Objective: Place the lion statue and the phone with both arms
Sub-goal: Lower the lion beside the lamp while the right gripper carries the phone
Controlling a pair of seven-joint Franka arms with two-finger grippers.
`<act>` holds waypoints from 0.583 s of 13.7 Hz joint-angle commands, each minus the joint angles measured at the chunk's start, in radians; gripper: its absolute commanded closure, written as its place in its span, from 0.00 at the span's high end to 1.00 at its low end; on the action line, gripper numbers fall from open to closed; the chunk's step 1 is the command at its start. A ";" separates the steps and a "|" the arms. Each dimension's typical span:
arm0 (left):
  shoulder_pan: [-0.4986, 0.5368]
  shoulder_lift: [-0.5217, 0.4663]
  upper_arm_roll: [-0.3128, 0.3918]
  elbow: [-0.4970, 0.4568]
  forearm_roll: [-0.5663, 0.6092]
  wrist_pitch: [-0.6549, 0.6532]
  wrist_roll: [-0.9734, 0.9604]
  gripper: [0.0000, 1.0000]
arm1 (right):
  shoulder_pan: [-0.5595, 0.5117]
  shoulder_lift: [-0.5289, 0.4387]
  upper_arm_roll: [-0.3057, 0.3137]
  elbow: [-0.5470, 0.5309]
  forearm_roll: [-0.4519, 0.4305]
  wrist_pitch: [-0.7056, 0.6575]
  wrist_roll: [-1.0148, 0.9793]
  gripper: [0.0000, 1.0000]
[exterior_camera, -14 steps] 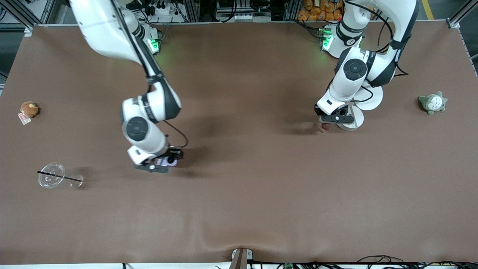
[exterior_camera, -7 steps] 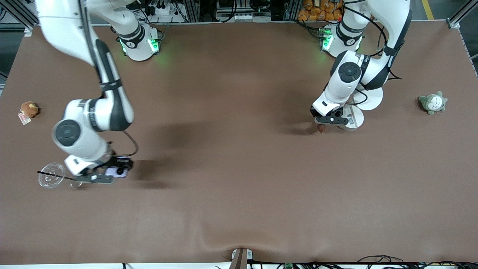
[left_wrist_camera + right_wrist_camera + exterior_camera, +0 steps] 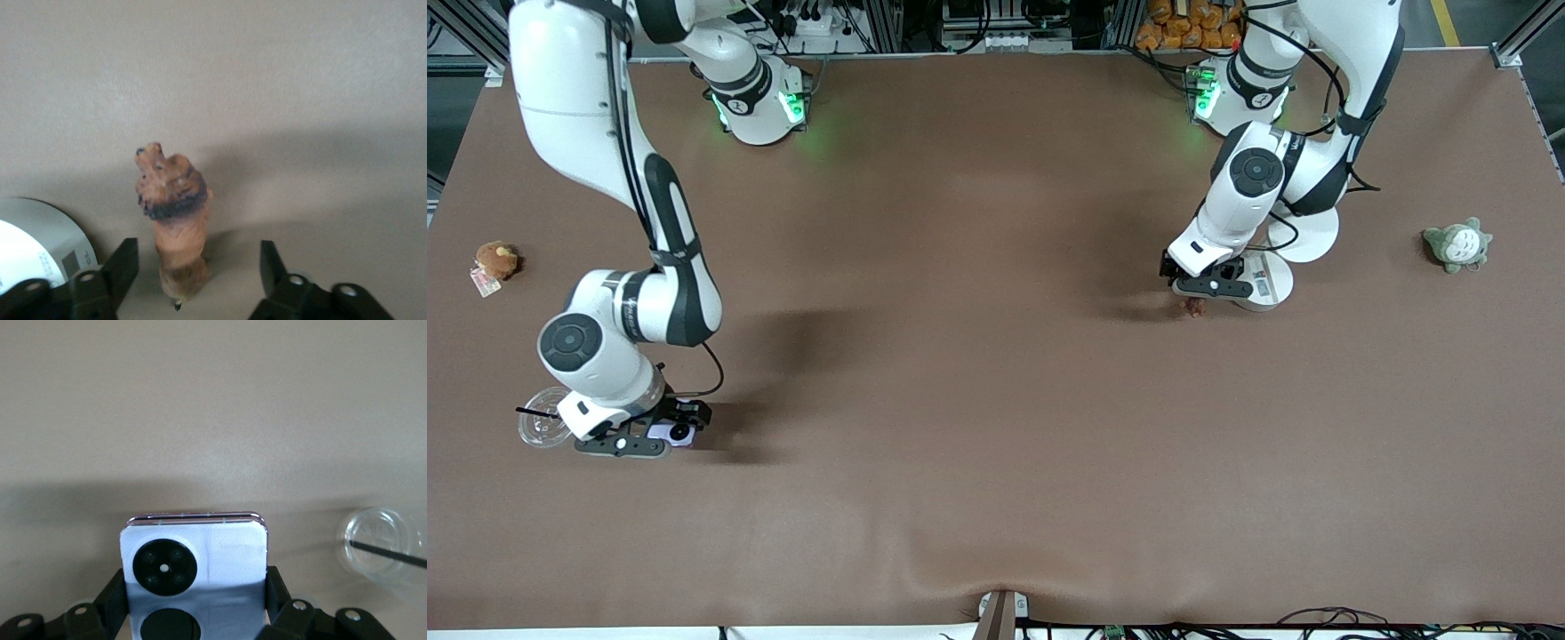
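The lion statue point(image 3: 1193, 307), a tiny reddish-brown figurine, stands on the brown table beside a white disc. In the left wrist view the lion statue point(image 3: 173, 213) is upright between the two fingers, touching neither. My left gripper point(image 3: 198, 259) is open and sits just over the lion point(image 3: 1200, 291). My right gripper point(image 3: 660, 437) is shut on the phone point(image 3: 673, 432), low over the table beside a clear cup. In the right wrist view the pale lavender phone point(image 3: 195, 563) shows two black circles, with the right gripper point(image 3: 195, 583) clamped on its two sides.
Two white discs point(image 3: 1270, 280) lie by the left gripper; one shows in the left wrist view point(image 3: 30, 243). A clear cup with a black straw point(image 3: 541, 428) lies by the right gripper, also in the right wrist view point(image 3: 380, 540). A brown plush point(image 3: 496, 260) and a grey-green plush point(image 3: 1456, 244) sit at the table's ends.
My right arm has swung toward its own end of the table with the phone, down to beside the clear cup. My left gripper has shifted slightly over the lion statue.
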 commanded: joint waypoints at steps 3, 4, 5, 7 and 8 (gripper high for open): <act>0.009 -0.135 -0.014 0.095 0.003 -0.214 0.003 1.00 | -0.074 0.051 0.015 0.064 0.014 -0.003 -0.056 0.25; 0.009 -0.137 -0.014 0.141 0.003 -0.292 0.006 1.00 | -0.075 0.060 0.017 0.064 0.015 0.001 -0.056 0.25; 0.004 -0.138 -0.015 0.187 0.003 -0.354 0.006 1.00 | -0.075 0.069 0.017 0.064 0.018 0.013 -0.054 0.26; 0.010 -0.146 -0.015 0.291 -0.002 -0.480 0.007 1.00 | -0.077 0.082 0.030 0.062 0.026 0.036 -0.053 0.26; 0.012 -0.148 -0.014 0.354 -0.040 -0.529 0.007 1.00 | -0.077 0.088 0.032 0.062 0.027 0.040 -0.050 0.26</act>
